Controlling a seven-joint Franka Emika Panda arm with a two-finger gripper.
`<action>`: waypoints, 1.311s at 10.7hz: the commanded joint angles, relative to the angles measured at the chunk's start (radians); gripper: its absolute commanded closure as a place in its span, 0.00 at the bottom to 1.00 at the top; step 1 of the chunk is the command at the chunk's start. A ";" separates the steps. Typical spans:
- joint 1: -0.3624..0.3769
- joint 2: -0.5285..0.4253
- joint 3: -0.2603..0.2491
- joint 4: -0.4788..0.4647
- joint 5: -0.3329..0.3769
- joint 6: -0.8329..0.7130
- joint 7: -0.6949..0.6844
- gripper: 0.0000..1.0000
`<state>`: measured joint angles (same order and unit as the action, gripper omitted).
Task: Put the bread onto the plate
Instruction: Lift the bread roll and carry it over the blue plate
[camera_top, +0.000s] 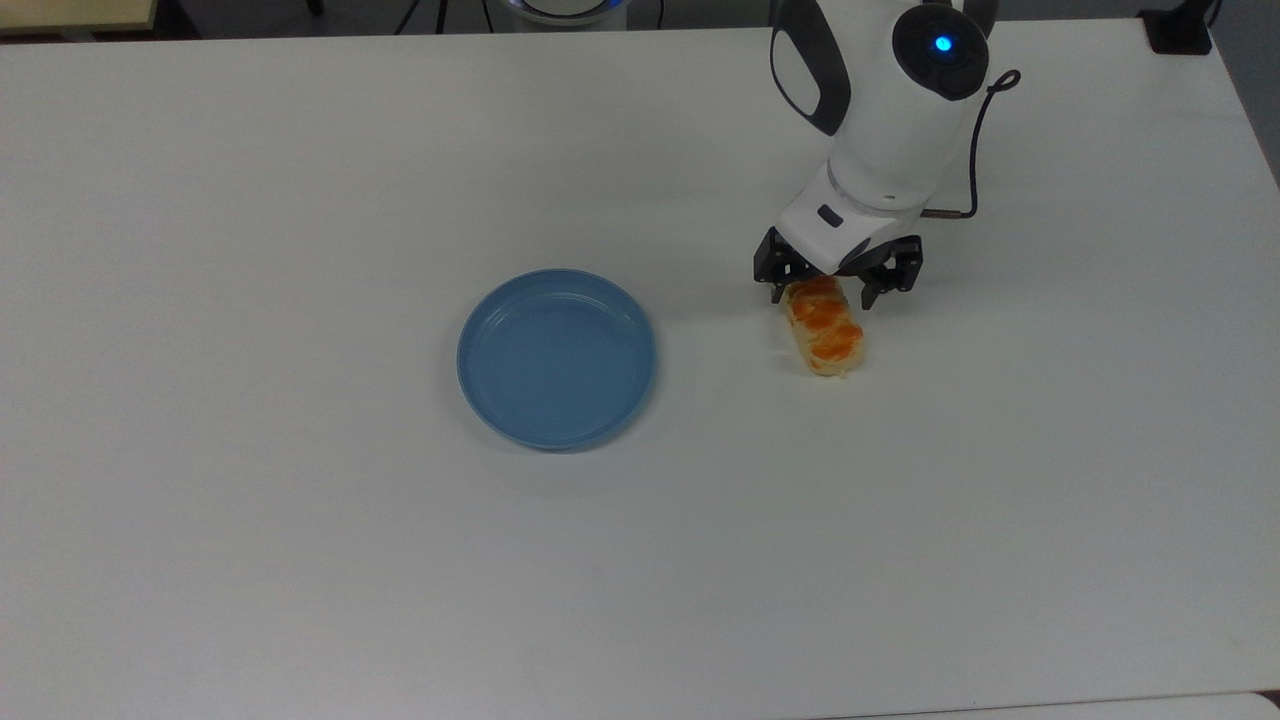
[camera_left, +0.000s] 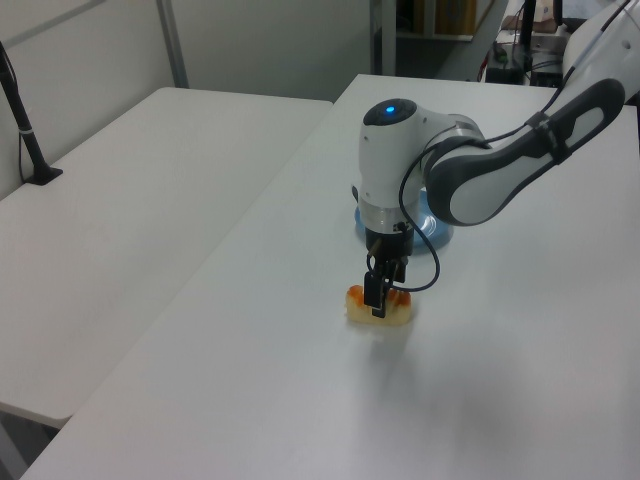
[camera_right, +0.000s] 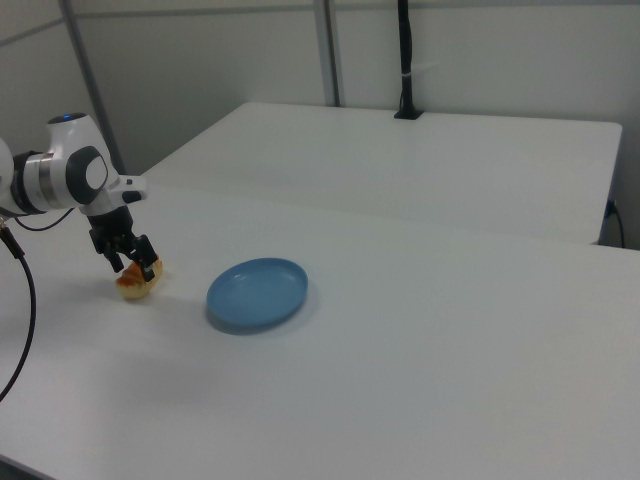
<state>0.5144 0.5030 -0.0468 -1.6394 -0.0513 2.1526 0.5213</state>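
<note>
White table (camera_top: 300, 560), second table beside; open gripper (camera_top: 838, 291) astride bread (camera_top: 828, 333), well apart from plate (camera_top: 556, 358).

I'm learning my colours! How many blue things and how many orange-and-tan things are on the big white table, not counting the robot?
Blue: 1, the plate.
Orange-and-tan: 1, the bread, lying between the robot's open jaws.
Total: 2 things on the table.
</note>
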 joint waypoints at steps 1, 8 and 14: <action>0.007 0.020 -0.004 0.003 -0.042 0.046 0.005 0.30; -0.040 -0.058 -0.015 0.016 -0.050 -0.024 -0.065 0.74; -0.290 -0.127 -0.015 -0.013 -0.059 -0.122 -0.328 0.73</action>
<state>0.2875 0.4025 -0.0655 -1.6037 -0.0926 2.0448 0.2773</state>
